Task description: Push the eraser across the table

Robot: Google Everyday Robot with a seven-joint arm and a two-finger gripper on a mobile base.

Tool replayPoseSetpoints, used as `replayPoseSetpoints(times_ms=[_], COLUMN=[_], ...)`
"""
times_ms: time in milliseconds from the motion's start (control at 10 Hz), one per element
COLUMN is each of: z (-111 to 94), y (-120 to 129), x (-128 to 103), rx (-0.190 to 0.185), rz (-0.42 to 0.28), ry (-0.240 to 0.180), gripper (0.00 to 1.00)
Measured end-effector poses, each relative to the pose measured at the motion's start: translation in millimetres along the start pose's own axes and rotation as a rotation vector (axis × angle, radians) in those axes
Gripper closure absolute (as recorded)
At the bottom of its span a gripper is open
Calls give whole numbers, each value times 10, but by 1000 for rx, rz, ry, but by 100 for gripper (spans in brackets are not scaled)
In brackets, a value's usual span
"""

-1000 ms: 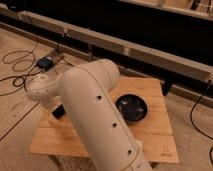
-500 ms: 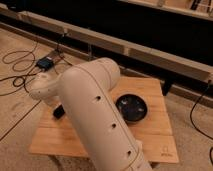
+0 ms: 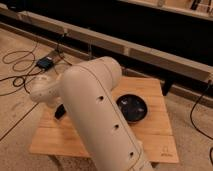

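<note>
One arm was pretty much all you could see: the big white robot arm (image 3: 100, 115) came in from the 6 o'clock edge of the shot and ran diagonally up across the small wooden table (image 3: 156, 134). It covered the whole middle of the table, then bent down toward the 9 o'clock side.

The gripper (image 3: 60, 111) was tucked under the rounded wrist joint. It sat low over the table's 9 o'clock edge, with the arm hiding most of it. Whether the claw was apart, together or clamped on something, I honestly couldn't tell.

As for the eraser, I couldn't pick it out as its own thing. The only dark shape on that side was the piece under the wrist, and I couldn't say if any of it was the eraser.

A black round bowl (image 3: 133, 108) sat on the table at about 2 o'clock from the centre, just beside the arm and well apart from the gripper. The 3 o'clock strip of the table showed bare wood, with a little printed mark (image 3: 167, 151) near the 5 o'clock corner.

Off the table, toward 10 o'clock, a small dark box (image 3: 46, 62) lay on the floor with black cables (image 3: 19, 59) looping around it. Another cable (image 3: 196, 114) trailed down at 3 o'clock. A dark wall with a pale ledge (image 3: 125, 48) ran across at 12 o'clock.
</note>
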Motion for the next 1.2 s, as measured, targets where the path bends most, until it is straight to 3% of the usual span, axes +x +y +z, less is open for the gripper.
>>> replayPoseSetpoints(times_ms=[300, 800, 1200], z=[-15, 149, 259], y=[3, -73, -300], x=[52, 79, 45], rx=[-5, 41, 88], rz=[5, -17, 12], ry=[8, 19, 23], gripper=[20, 20, 20])
